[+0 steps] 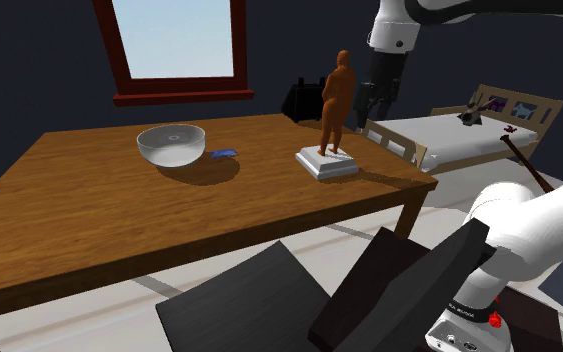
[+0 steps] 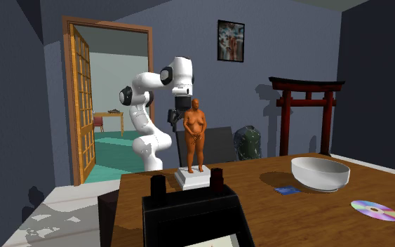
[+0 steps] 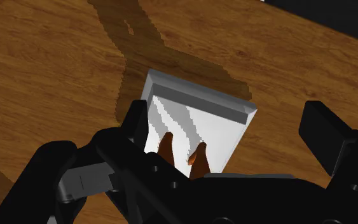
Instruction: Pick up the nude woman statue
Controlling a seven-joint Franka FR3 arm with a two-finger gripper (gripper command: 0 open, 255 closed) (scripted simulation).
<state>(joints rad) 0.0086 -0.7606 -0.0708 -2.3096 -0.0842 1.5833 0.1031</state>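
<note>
Wood table (image 1: 89, 200) in a dark-walled room, with a window (image 1: 174, 40) behind it and a bed (image 1: 459, 135) past its far corner.

Statue (image 1: 337, 100): orange-brown figure, upright on a white square base (image 1: 327, 163). It stands near the table edge on the shoulder view's right.

Gripper (image 1: 374, 100): hangs just beside the statue at torso height, on the shoulder view's right. In the second exterior view the gripper (image 2: 176, 116) sits behind the statue (image 2: 194, 133), on that view's left.

Wrist view: gripper (image 3: 228, 114) fingers spread wide. The statue's legs (image 3: 166, 147) and base (image 3: 203, 118) show between them, much nearer one finger (image 3: 136, 124) than the other. No clasp visible. Statue rests on its base, base flat on the table (image 3: 44, 63).

Other items:
- Pale bowl (image 1: 172, 145), well apart from the statue, toward the shoulder view's left.
- Small blue card (image 1: 223, 153) just beside the bowl.
- Shiny disc (image 2: 375, 209) near the bowl (image 2: 320, 173) in the second exterior view.
</note>
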